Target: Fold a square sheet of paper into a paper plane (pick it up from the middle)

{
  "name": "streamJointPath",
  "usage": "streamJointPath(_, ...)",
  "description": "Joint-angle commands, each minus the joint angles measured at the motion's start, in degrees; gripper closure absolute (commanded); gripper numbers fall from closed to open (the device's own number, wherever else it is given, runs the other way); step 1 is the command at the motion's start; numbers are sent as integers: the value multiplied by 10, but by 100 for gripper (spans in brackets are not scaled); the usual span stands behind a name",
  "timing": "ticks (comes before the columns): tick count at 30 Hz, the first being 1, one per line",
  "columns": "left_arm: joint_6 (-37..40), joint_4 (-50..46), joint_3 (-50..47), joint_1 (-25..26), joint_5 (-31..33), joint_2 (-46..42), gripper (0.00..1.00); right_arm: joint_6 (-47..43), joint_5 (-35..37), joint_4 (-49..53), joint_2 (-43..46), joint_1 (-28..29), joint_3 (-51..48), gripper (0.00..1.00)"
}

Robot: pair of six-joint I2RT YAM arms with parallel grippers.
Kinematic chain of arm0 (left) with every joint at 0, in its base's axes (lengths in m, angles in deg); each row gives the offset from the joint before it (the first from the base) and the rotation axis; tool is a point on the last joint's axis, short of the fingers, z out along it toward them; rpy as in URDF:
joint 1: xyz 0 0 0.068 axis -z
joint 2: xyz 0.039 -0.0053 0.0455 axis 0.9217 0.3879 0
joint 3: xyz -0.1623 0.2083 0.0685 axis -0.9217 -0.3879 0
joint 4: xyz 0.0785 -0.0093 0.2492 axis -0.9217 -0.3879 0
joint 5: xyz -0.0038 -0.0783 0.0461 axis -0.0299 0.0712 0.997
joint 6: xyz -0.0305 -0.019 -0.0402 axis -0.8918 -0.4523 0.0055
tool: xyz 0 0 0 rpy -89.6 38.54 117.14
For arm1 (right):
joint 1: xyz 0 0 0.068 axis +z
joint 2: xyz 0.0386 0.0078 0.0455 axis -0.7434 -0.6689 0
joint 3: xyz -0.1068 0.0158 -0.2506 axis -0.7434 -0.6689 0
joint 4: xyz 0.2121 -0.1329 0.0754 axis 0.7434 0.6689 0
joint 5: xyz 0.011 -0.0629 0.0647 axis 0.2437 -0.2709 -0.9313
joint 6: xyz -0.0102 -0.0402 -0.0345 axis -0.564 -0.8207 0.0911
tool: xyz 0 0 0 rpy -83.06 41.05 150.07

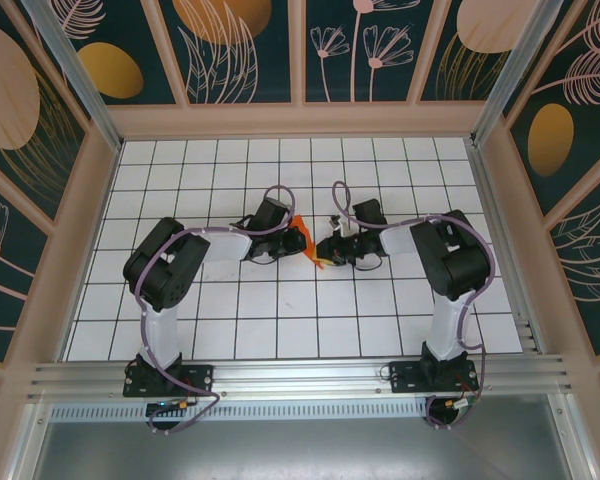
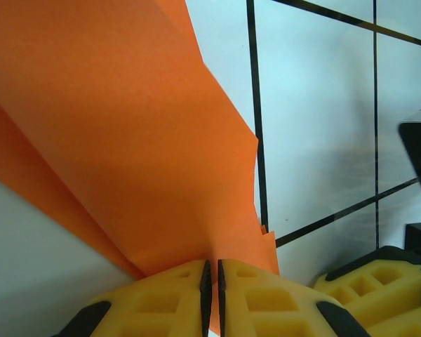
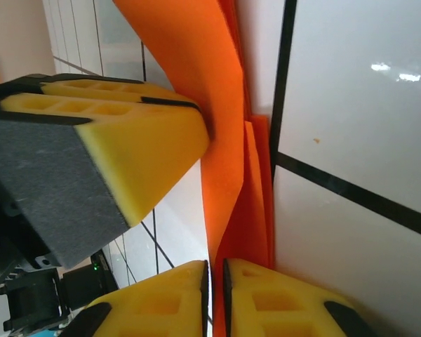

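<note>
Left wrist view: left gripper (image 2: 212, 295) pinches folded orange paper (image 2: 126, 140) fanning out ahead; right gripper (image 3: 214, 288) clamps the same paper opposite it.

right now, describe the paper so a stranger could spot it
Start midway across the white gridded table, where the left gripper and right gripper meet. Both pinch the folded orange paper, the one bright orange thing among black arms.
</note>
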Motion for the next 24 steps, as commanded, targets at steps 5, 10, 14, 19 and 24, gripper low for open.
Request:
streamJointPath(5,6,-50,3,-3,62,43,85,4,40,29,59,-6,-4,79)
streamJointPath(10,8,-51,3,-3,62,44,85,-17,67,56,51,0,3,77)
streamJointPath(14,7,-52,3,-3,62,45,85,-26,71,64,41,9,7,76)
streamJointPath(19,8,-54,4,-3,64,45,85,-41,75,76,24,20,16,77)
streamJointPath(24,9,-57,5,-3,66,46,85,-55,82,87,13,25,16,81)
